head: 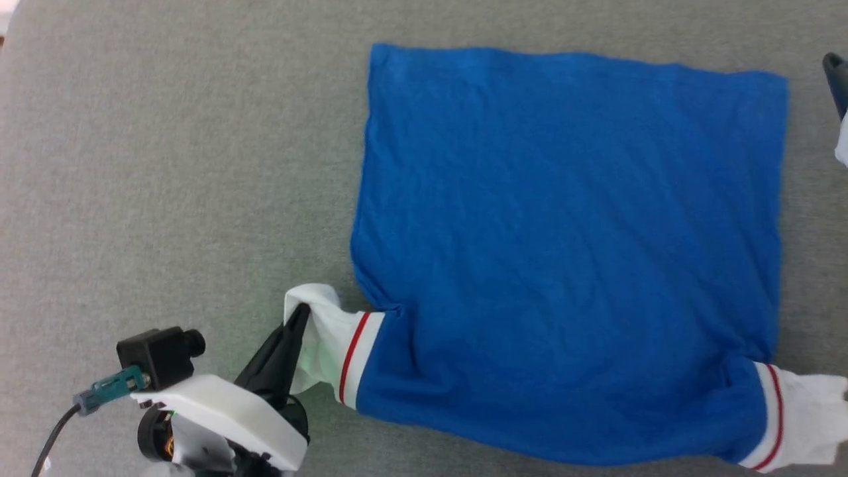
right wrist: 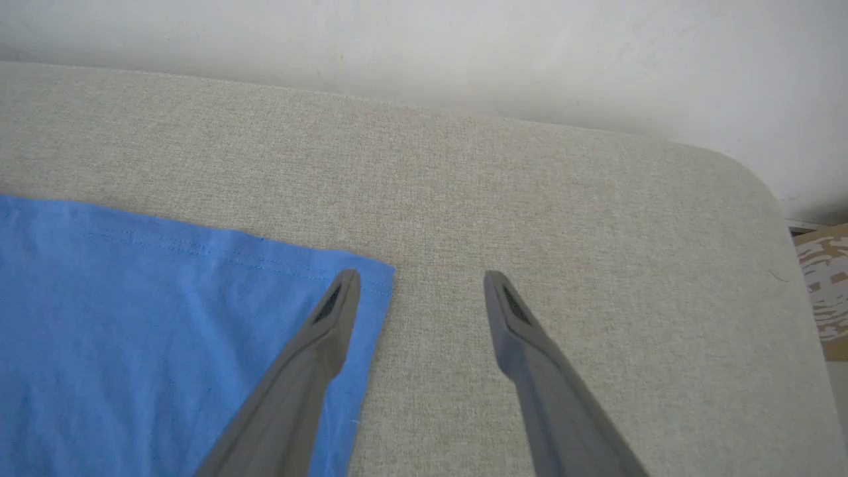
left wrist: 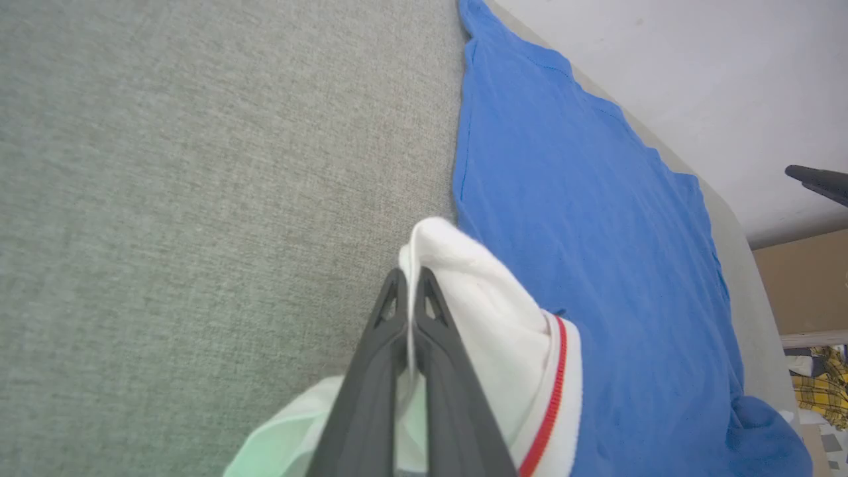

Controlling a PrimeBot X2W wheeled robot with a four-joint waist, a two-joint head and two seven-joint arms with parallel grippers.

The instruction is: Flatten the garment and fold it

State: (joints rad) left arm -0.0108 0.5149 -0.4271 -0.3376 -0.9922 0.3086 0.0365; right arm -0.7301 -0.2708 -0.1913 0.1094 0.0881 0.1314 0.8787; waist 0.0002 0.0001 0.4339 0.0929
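Head view: blue T-shirt (head: 570, 252) lies spread out on the grey padded table (head: 165, 165), left gripper (head: 301, 317) at its white sleeve (head: 328, 338). Left wrist view: fingers pinch that sleeve's cloth tight. Right wrist view: right gripper (right wrist: 421, 281) is spread wide by the T-shirt's corner, gripping nothing.

1. Head view: bright, flat, diffuse light. The shirt (head: 570, 252) throws only a thin soft shadow along its left edge onto the table (head: 165, 165).
2. Same view is soft all over and the table weave is smeared (top-left corner washed to white).
3. Green tint on the white sleeve (head: 324, 338) beside the left gripper (head: 303, 310); stronger low in the left wrist view.
4. Left wrist view: wide-angle bend, with the table's far edge curving. The wall (left wrist: 695, 79) is nearly blown out. The fingers (left wrist: 371, 397) go soft near the lens.
5. Right wrist view: sharpest, hem stitching readable. The right gripper (right wrist: 422, 281) blurs toward the bottom edge.
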